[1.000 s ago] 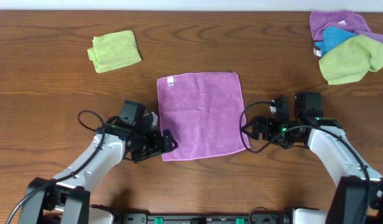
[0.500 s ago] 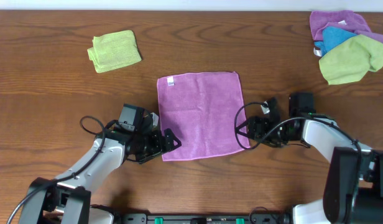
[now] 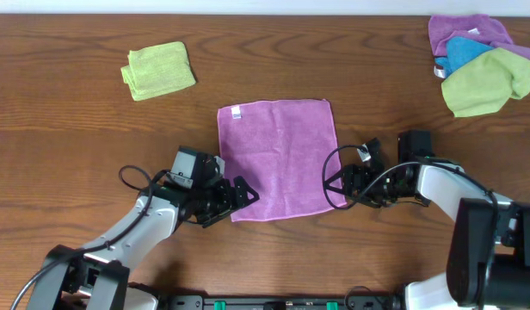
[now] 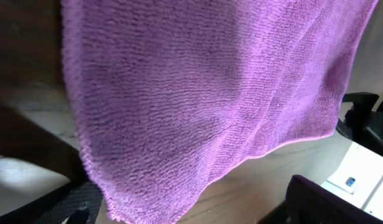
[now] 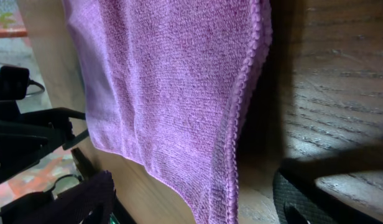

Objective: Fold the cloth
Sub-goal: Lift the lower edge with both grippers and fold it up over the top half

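Observation:
The magenta-purple cloth (image 3: 276,159) lies flat and square on the table, its small white tag (image 3: 236,111) at the far left corner. My left gripper (image 3: 242,195) is at the cloth's near left corner. In the left wrist view that corner (image 4: 148,199) hangs between the two dark fingers (image 4: 51,205), which stand wide apart, so the gripper is open. My right gripper (image 3: 337,184) is at the near right corner. It is open too: the stitched hem (image 5: 232,186) runs down between its spread fingers (image 5: 306,202).
A folded lime-green cloth (image 3: 159,71) lies at the back left. A pile of cloths sits at the back right corner: lavender (image 3: 459,30), blue (image 3: 465,53) and lime-green (image 3: 489,82). The wooden table (image 3: 76,138) runs under everything.
My left gripper has slid right onto the cloth's near left corner. My right gripper has moved left and slightly nearer, reaching the near right corner. The cloth's near left corner has shifted slightly right.

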Robot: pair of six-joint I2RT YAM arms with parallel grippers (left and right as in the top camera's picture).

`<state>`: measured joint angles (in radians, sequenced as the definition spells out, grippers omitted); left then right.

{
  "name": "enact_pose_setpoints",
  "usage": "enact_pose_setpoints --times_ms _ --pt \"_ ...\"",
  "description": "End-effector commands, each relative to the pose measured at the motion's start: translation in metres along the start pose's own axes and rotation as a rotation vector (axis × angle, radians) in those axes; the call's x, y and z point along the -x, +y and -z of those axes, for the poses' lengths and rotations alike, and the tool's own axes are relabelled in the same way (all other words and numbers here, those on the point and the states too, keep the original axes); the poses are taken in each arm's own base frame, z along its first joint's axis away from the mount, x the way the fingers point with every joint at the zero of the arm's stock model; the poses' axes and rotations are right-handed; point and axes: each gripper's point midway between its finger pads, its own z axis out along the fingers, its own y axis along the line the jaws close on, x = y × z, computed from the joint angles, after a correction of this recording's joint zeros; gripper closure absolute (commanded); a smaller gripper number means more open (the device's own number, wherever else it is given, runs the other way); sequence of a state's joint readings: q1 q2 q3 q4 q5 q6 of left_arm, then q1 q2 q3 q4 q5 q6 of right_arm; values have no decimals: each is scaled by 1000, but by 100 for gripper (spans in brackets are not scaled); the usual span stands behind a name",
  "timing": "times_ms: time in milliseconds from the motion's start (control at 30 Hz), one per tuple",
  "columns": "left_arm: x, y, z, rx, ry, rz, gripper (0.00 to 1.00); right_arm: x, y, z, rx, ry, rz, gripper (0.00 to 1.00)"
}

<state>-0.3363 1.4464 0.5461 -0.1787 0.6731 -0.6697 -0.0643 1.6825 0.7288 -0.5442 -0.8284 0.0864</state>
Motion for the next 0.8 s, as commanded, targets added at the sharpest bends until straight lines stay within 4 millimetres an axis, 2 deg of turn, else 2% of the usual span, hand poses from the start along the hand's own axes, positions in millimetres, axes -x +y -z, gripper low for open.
enact_pose_setpoints --times_ms 0,200,267,367,400,433,500,533,600,767 --pt "-5 11 -5 34 9 60 5 -7 6 -5 46 25 16 20" --pt "-2 7 -5 19 -1 77 5 -7 14 -11 59 32 59 23" --pt "-2 7 -5 19 -2 80 4 -6 14 -11 59 31 61 27" --pt "-2 7 -5 19 -2 97 1 -7 14 -11 56 32 59 44" --pt "-2 7 -5 19 -4 105 0 -7 14 -11 56 34 57 57" --pt "-1 8 -5 21 -6 108 9 -8 14 -11 56 34 52 66" --pt "0 8 -5 23 -10 120 36 -7 13 -11 52 34 35 90" --pt "0 8 -5 23 -11 120 56 -7 12 -11 44 32 20 98" --pt "0 8 -5 23 -11 120 93 -7 10 -11 35 32 4 99" --pt "-1 9 -5 25 -8 123 94 -7 8 -11 23 32 3 98"
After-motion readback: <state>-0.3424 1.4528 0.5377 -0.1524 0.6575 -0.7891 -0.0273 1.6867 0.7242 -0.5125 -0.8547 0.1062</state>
